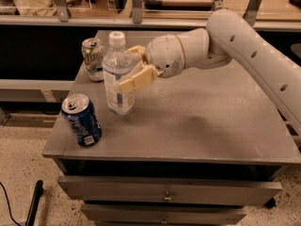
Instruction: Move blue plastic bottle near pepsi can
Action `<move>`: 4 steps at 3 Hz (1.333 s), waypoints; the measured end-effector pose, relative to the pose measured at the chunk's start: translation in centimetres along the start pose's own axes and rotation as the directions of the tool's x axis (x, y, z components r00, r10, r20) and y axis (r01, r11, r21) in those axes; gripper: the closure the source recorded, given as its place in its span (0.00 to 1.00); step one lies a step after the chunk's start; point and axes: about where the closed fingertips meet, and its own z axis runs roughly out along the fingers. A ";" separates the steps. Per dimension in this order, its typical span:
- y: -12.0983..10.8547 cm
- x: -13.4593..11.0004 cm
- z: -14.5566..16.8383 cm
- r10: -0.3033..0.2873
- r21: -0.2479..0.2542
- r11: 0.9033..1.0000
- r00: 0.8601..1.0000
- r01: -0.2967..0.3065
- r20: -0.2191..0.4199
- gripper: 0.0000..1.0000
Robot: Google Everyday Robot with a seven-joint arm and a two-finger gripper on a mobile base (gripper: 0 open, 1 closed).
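The blue plastic bottle (118,76), clear with a white cap and pale label, stands upright at the left middle of the grey table (197,121). My gripper (134,67) reaches in from the right and is shut on the bottle's upper body, one tan finger (138,79) in front and one behind. The pepsi can (81,120), dark blue with a silver top, stands upright near the table's front left corner, a short gap left and in front of the bottle.
A silver-white-green can (93,59) stands at the table's back left, just behind the bottle. The white arm (244,51) stretches across the back right. Drawers (164,192) sit under the tabletop. A counter rail runs behind.
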 end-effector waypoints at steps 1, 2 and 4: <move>1.2 0.3 1.4 0.015 -0.057 0.998 1.000 -0.015 -0.011 1.00; 1.8 0.8 2.3 0.052 -0.093 0.994 0.999 -0.053 -0.013 0.82; 2.1 1.3 2.7 0.068 -0.113 0.991 0.998 -0.067 0.001 0.36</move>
